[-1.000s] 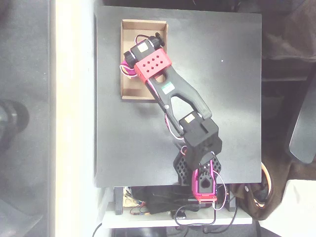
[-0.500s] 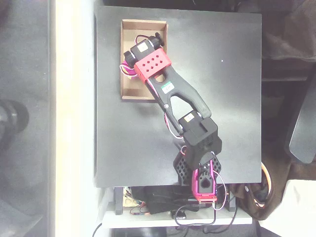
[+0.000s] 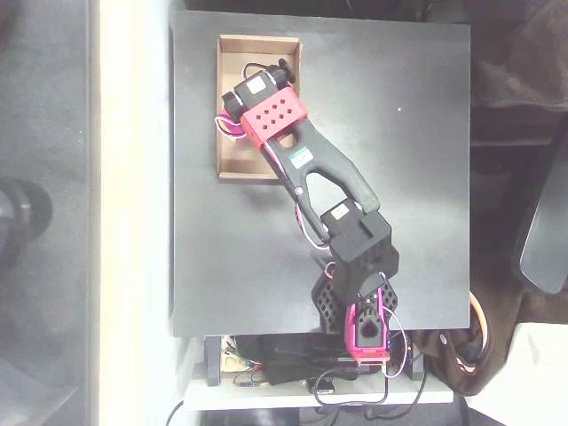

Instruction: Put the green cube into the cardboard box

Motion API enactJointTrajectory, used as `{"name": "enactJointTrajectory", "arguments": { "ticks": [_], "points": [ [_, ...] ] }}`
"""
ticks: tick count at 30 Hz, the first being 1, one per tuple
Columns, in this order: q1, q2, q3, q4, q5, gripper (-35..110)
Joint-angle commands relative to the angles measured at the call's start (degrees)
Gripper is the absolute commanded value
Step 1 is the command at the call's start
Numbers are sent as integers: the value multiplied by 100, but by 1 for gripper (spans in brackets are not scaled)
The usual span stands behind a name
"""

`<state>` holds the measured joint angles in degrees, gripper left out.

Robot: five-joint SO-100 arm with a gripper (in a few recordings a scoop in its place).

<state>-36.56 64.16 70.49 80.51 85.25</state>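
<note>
The cardboard box [image 3: 238, 158], a shallow tan tray, lies at the far left of the black table in the overhead view. My magenta and black gripper [image 3: 254, 99] hangs over the middle of the box, pointing down into it. Its wrist and motor cover the fingers, so whether they are open or shut is not visible. The green cube is hidden; none of it shows on the table or in the bare parts of the box.
The black table [image 3: 408, 195] has open surface to the right of the arm and in front of the box. The arm's base [image 3: 359, 306] stands at the near edge, with cables and a board behind it. A pale strip runs along the table's left side.
</note>
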Motion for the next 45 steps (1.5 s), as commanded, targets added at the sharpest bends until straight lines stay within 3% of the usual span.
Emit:
{"name": "enactJointTrajectory", "arguments": {
  "ticks": [1,21,40,45],
  "points": [
    [-53,246,-53,88,44,28],
    [448,3516,-44,35,35,28],
    [2312,5634,70,105,35,27],
    [2883,6003,545,105,35,21]
  ]
}}
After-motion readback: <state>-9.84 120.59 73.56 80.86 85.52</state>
